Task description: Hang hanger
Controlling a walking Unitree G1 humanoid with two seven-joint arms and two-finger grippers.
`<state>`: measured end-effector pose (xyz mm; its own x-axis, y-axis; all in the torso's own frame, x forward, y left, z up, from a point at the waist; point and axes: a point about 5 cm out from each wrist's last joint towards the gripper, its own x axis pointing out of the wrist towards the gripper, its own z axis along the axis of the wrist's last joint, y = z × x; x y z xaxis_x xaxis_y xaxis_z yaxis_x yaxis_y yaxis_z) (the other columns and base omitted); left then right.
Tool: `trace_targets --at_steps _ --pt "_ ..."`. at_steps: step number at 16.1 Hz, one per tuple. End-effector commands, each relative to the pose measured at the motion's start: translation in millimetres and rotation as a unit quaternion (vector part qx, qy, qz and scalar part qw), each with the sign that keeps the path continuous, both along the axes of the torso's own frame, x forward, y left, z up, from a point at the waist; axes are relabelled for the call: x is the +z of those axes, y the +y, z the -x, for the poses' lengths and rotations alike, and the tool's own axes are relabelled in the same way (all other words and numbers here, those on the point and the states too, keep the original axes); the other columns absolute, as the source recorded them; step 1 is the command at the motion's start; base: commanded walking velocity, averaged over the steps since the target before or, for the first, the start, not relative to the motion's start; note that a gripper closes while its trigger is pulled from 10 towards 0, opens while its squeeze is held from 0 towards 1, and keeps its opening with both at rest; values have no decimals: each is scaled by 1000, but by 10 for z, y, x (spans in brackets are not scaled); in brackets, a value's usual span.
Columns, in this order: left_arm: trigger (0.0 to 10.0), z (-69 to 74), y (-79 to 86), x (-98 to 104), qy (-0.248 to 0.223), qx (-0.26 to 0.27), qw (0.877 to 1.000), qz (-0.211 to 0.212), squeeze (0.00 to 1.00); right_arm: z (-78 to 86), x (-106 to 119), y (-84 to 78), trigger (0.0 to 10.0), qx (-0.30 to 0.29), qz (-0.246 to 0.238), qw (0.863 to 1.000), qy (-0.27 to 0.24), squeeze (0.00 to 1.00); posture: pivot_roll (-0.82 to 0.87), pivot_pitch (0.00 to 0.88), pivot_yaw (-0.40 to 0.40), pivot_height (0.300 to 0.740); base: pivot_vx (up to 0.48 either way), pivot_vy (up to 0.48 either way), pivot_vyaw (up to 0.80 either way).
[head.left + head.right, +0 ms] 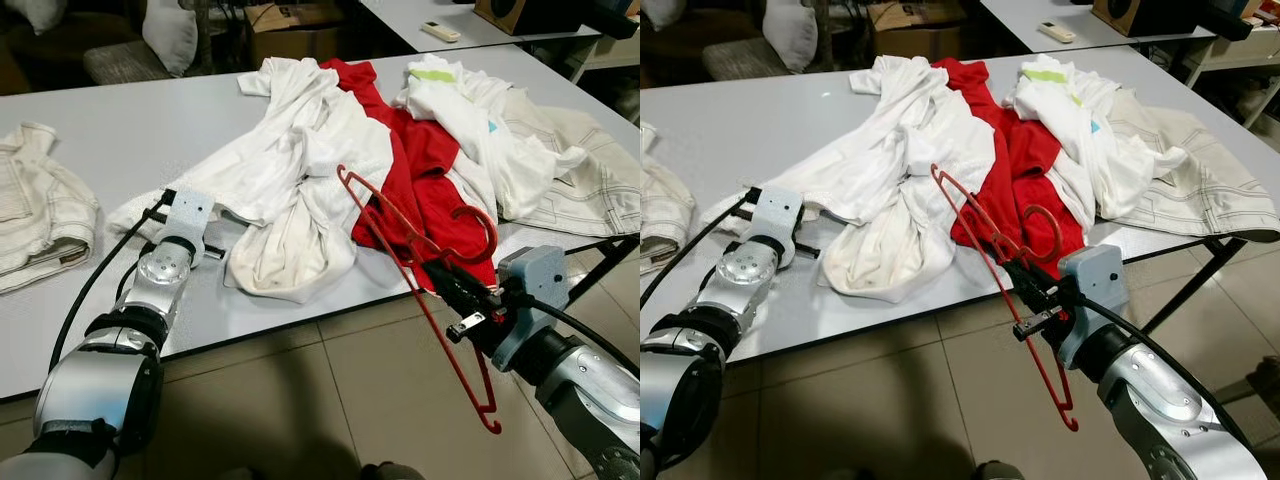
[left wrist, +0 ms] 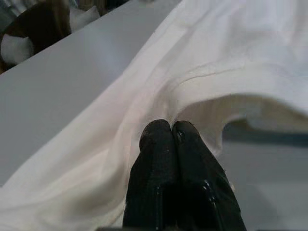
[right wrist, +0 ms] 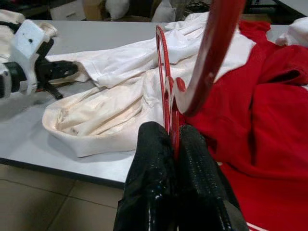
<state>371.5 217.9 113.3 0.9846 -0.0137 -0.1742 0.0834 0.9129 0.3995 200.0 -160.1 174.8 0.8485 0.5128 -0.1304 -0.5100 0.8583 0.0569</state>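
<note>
Up close, right claw (image 3: 172, 137) pinches red hanger (image 3: 166, 82); left claw (image 2: 172, 129) closed

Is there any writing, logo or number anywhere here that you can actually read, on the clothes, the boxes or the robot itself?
No text can be read in any view.
The cardboard box behind the table bears marks too blurred to read.
The remote control has buttons too small to read.
The red hanger and right gripper carry no visible lettering.
</note>
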Motion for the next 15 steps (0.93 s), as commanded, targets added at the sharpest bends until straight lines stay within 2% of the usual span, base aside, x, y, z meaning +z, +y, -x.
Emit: trace_targets --at_steps 1,3,5,7,9,12,15 --pt "0 -101 -64 236 -34 -39 999 1 0 12 -14 54 10000 33 -23 999 5 0 -234 0 65 740 0 0 0" --pt "0 -179 -155 487 -45 -123 991 -17 0 -8 -84 183 10000 94 -53 994 22 0 -185 0 86 740 0 0 0" --pt "0 -207 -225 602 -46 -166 985 -23 0 -78 -179 243 10000 106 -57 992 46 0 -143 0 95 740 0 0 0" --pt "0 -222 -300 751 -48 -212 975 -35 0 -214 -365 280 10000 104 -29 990 92 0 -125 0 101 740 0 0 0" --pt "0 -214 -313 831 -43 -237 969 -56 0 -315 -393 326 10000 112 -52 988 97 0 -113 0 111 740 0 0 0" --pt "0 -194 -353 940 -38 -263 961 -72 0 -459 -454 413 10000 140 -55 983 106 0 -106 0 122 740 0 0 0" --pt "0 -165 -412 948 -32 -275 957 -82 0 -784 -486 489 10000 129 -62 984 105 0 -108 0 130 740 0 0 0"
